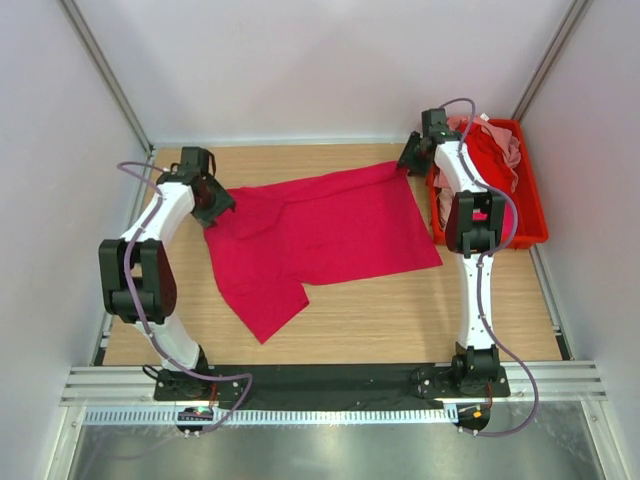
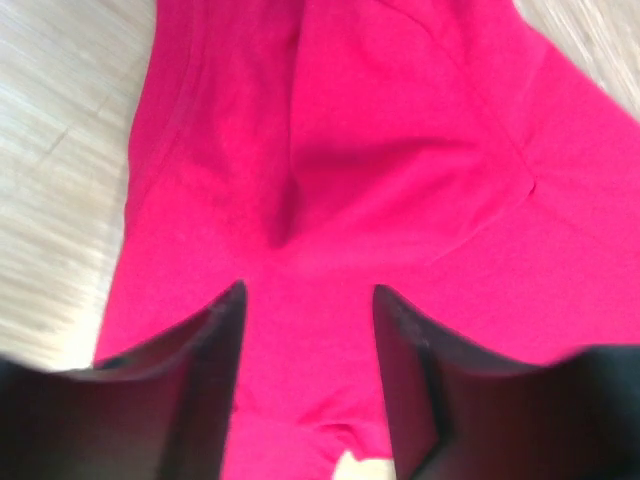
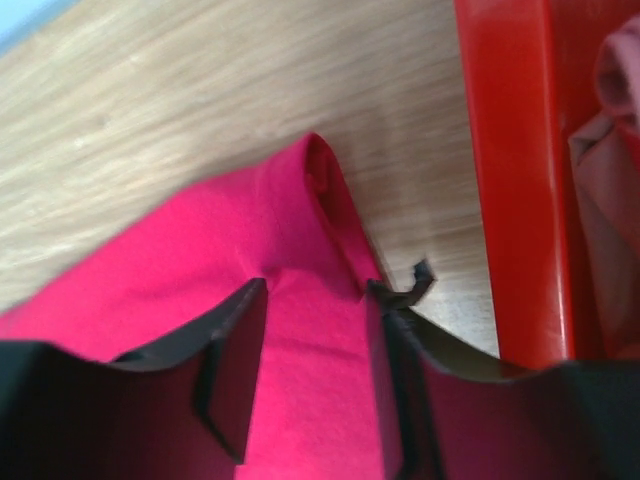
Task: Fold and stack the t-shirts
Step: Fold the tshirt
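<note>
Soft crimson t-shirt [image 1: 330,225] spread, creased; left pincer [image 2: 305,320], right pincer [image 3: 315,310] parted, holding nothing.

We see a light wooden tabletop [image 1: 400,310], its grain running from 9 to 3 o'clock. A crimson-magenta t-shirt [image 1: 330,230] lies directly on it, spread open and mostly flat, covering the middle and reaching out toward 9 o'clock. One sleeve points toward 7 o'clock, and a few shallow creases run through the cloth. The shirt's corner at 1 o'clock is curled up into a small roll. A red plastic bin [image 1: 537,215] stands on the tabletop at 2 o'clock, near that corner, with bare wood between them. A black strip [image 1: 330,380] lies along the edge at 6 o'clock.
</note>
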Robot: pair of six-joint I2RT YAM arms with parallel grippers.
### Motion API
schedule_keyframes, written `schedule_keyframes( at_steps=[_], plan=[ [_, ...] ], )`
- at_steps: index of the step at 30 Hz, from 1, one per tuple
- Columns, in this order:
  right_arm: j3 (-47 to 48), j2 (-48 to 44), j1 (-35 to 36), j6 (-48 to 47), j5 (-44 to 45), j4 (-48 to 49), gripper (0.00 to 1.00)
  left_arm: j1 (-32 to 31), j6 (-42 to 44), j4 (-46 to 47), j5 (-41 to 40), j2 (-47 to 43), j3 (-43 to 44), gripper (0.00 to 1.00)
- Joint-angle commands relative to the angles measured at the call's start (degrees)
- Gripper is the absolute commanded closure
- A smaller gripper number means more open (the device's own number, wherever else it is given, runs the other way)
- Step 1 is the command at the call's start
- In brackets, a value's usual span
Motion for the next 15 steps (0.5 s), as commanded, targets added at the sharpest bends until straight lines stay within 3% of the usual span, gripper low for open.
schedule_keyframes(
  at_steps=[1,3,6,11,15],
  plan=[
    [1.21,-2.51,-0.10,-0.33,-1.16,-2.77,0.48,0.44,1.86,-1.55,-1.39,-4.11,-0.46,0.36],
    [-0.02,-4.26,-0.02,-0.68,-1.25,-3.74,0.40,0.53,2.83,-1.37,-1.57,-5.78,-0.55,0.25],
    [0.15,-6.02,0.34,-1.56,0.42,-6.89,0.34,0.88,5.20,-1.28,-1.57,-6.66,-0.29,0.23],
    [0.59,-7.96,1.82,-2.87,1.74,-12.79,0.24,2.20,11.08,-0.14,3.17,-3.25,1.99,0.32],
    [-4.22,-11.39,4.02,-4.89,3.58,-15.43,0.21,2.20,11.10,-0.58,7.56,-0.78,2.09,0.41]
  ],
)
